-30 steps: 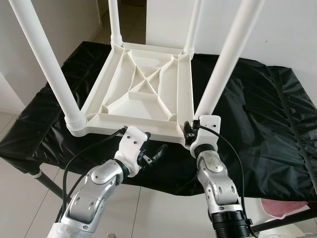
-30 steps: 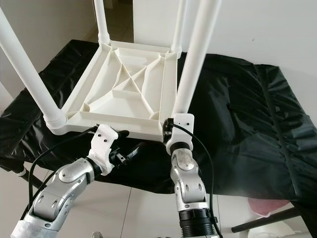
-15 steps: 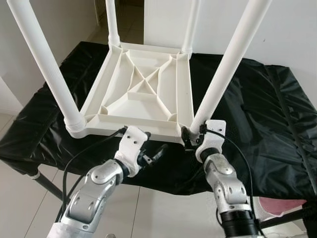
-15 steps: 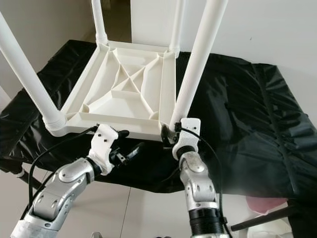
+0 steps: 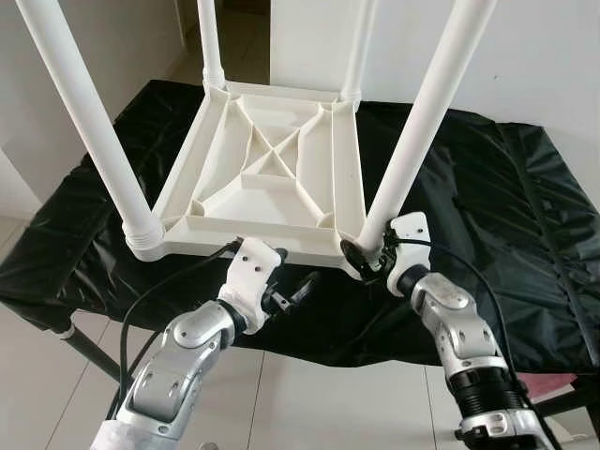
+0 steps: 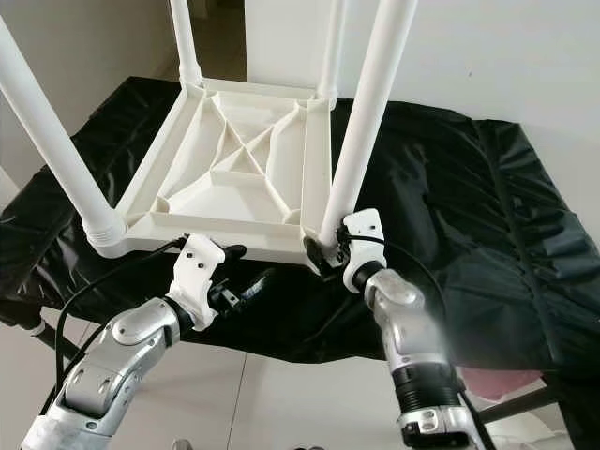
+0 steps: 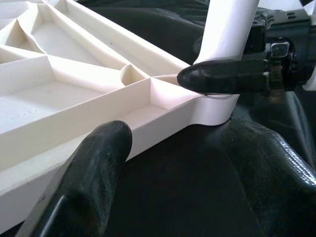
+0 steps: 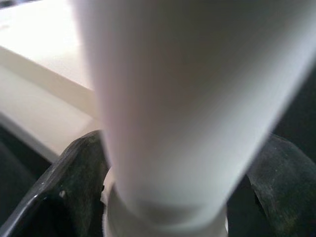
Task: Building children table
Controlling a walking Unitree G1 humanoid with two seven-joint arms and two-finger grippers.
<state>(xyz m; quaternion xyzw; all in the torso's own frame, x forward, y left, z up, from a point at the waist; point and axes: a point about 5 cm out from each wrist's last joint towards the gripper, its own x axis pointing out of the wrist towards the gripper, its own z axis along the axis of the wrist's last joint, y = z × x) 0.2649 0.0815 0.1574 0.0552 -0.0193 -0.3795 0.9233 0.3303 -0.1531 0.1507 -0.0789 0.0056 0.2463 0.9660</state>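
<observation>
While the right gripper (image 5: 359, 262) clamps the near-right leg (image 5: 422, 112) at its base, the left gripper (image 5: 295, 286) hovers open just near the upturned table (image 5: 272, 169).

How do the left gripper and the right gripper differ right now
The right gripper has its fingers around the base of the near right table leg; the left gripper holds nothing. The right gripper sits at the white tabletop's corner socket; the left gripper hovers open over the black cloth, just off the tabletop's near edge. Both have two black fingers on silver arms.
</observation>
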